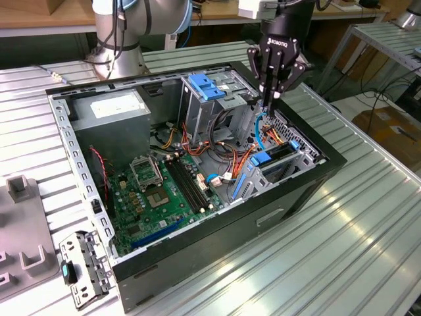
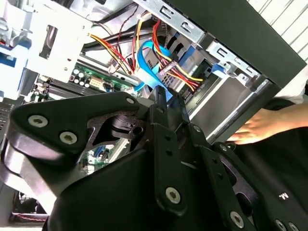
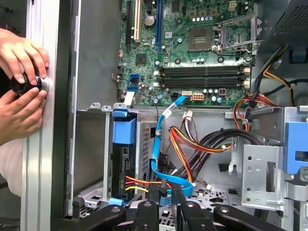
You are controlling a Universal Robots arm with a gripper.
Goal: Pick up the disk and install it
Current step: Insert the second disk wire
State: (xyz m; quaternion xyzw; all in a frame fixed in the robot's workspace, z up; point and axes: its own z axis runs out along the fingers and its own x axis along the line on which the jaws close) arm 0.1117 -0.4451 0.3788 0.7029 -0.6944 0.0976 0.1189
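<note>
The disk (image 1: 279, 155) sits in the lower drive cage at the front of the open computer case (image 1: 197, 276), its blue carrier tab facing inward. In the first wrist view the disk (image 3: 123, 156) stands on edge in the cage under that blue tab. My gripper (image 1: 271, 99) hangs fingers-down just above and behind the cage. Its fingertips are part open at a blue flat data cable (image 1: 261, 128). Both wrist views show the gripper (image 2: 162, 98) (image 3: 165, 192) part open at the blue cable (image 2: 147, 60) (image 3: 166, 113), which loops up toward the motherboard (image 3: 192, 48).
Red, yellow and orange power wires (image 3: 192, 144) crowd the space beside the cage. A blue bracket (image 1: 207, 85) tops the upper drive bay. A person's hands (image 3: 19, 91) rest on a black knob at the table's edge. A loose metal bracket (image 1: 82, 266) and grey fixtures (image 1: 20, 191) lie on the table.
</note>
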